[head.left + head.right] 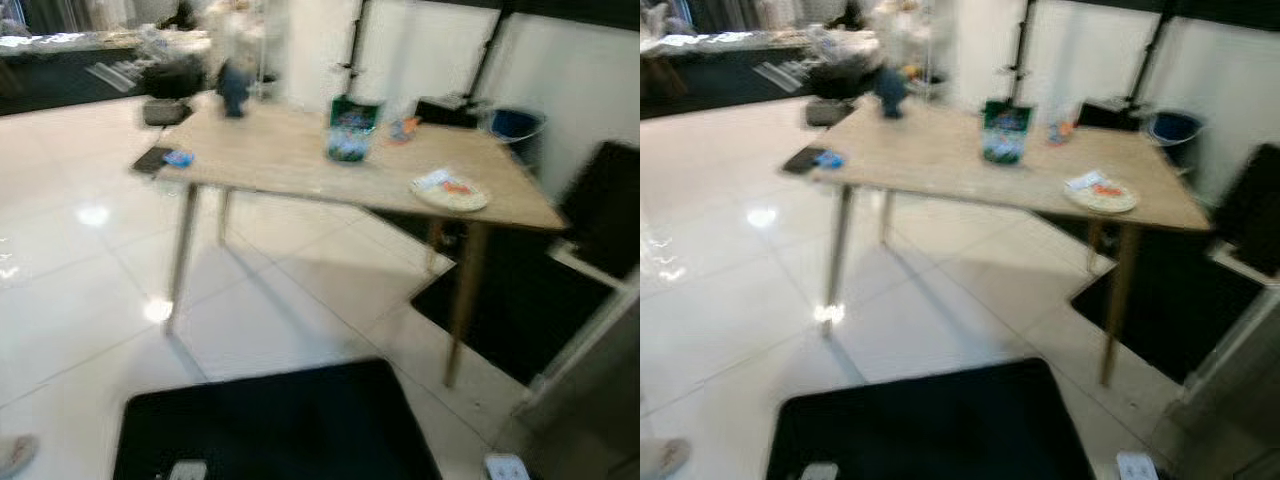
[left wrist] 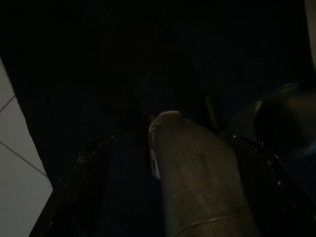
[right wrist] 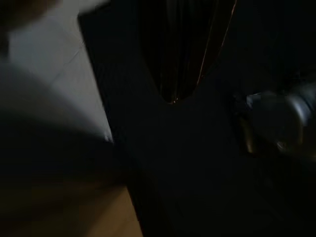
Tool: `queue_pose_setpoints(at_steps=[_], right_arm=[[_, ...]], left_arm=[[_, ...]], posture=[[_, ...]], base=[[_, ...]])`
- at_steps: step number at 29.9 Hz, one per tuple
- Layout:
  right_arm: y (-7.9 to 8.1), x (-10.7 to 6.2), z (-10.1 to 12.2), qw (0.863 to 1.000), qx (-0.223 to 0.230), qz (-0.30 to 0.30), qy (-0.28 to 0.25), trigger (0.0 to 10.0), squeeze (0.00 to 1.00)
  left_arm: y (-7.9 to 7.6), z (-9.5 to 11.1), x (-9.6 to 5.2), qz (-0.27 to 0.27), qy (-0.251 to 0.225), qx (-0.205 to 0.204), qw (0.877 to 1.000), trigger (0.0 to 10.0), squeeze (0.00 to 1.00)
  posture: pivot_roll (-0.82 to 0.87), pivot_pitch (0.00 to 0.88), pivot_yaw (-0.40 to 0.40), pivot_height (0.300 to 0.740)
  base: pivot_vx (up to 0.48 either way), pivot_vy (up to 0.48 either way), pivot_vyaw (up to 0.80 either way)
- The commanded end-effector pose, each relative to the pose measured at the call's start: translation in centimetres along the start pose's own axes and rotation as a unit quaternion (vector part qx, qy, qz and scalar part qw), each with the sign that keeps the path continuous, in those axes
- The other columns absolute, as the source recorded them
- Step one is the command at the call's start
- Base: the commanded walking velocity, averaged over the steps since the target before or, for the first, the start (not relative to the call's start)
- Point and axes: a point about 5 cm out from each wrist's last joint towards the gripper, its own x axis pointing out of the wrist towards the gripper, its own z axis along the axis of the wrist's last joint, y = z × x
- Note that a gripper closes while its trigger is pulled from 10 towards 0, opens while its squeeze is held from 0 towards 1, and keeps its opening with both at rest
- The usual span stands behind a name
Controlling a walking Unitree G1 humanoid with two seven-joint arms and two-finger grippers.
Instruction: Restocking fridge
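A light wooden table stands ahead of me, and the picture is blurred. On it are a green packet standing upright, a plate of food near the right corner, a dark blue object at the far left and a small blue item on the near left edge. In the dark left wrist view, my left gripper hangs low with its two black fingers spread wide apart and nothing held. The right wrist view is dark and smeared.
White glossy floor tiles lie to the left and in front of the table. A black mat lies under its right side, with a blue bucket behind. A dark counter runs along the far left. A black panel lies at the bottom edge.
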Motion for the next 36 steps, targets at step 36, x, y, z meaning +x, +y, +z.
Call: queue_pose_setpoints(at_steps=[36], right_arm=[[-0.06, 0.04, 1.19, 1.0, 0.004, -0.001, -0.021, 10.0, 0.0]], left_arm=[[-0.79, -0.37, 0.17, -0.01, 0.01, 0.002, 1.0, 10.0, 0.0]], posture=[[-0.07, 0.0, -0.065, 0.74]], base=[[0.385, 0.0, -0.15]])
